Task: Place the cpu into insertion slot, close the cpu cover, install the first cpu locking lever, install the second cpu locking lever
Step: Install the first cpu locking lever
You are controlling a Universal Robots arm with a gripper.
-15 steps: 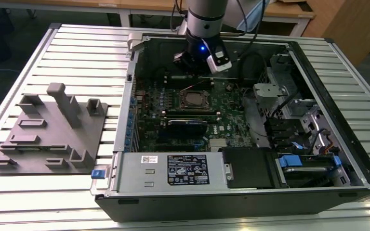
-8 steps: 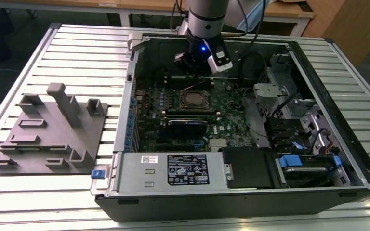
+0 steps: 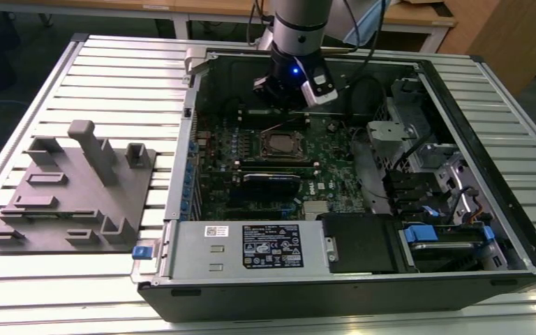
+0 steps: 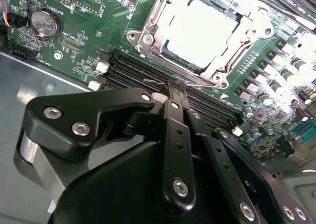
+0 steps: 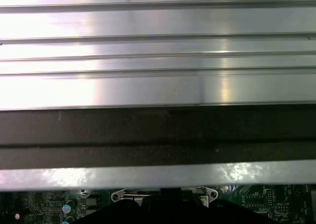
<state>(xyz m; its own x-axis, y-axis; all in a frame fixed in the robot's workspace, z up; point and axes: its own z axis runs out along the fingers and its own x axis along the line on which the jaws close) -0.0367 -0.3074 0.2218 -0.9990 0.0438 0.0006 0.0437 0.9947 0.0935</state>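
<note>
The cpu [image 4: 200, 31] lies flat in the insertion slot [image 3: 282, 143], its pale metal top showing through the cut-out. The silvery cpu cover [image 4: 150, 26] is down over it, framing it on all sides. A thin wire locking lever [image 4: 202, 84] stands raised from the socket, slanting over the memory slots to my gripper. My gripper [image 4: 174, 88] is shut, its black fingers pressed together with the tips right at that wire. I cannot tell whether they pinch it or only touch it. In the exterior view the gripper [image 3: 287, 98] hangs over the board just behind the socket.
Long black memory slots [image 4: 133, 73] lie between the gripper and the socket, and a coin battery [image 4: 45, 22] sits off to one side. The case's back wall [image 5: 158, 130] is close behind. A power supply box [image 3: 249, 244] and drive cage [image 3: 435, 174] fill the case; a grey fixture [image 3: 72, 188] stands at the exterior view's left.
</note>
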